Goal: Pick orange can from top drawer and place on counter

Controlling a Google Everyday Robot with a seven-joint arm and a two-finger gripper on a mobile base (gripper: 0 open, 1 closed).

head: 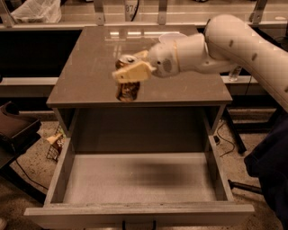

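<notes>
The orange can (127, 90) is upright in my gripper (130, 68), held above the front part of the counter (90, 67), left of centre. Its silver top shows between the two cream fingers (133, 73), which are shut on it. My white arm reaches in from the upper right. The top drawer (139, 177) stands pulled fully out below, and its pale floor holds nothing. The white bowl is mostly hidden behind my arm; only its rim (167, 36) shows at the back of the counter.
A plastic bag (37, 11) lies at the back left. A dark chair (13, 130) and a snack wrapper (55, 144) are on the floor at left. Cables and a dark object (267, 166) lie at right.
</notes>
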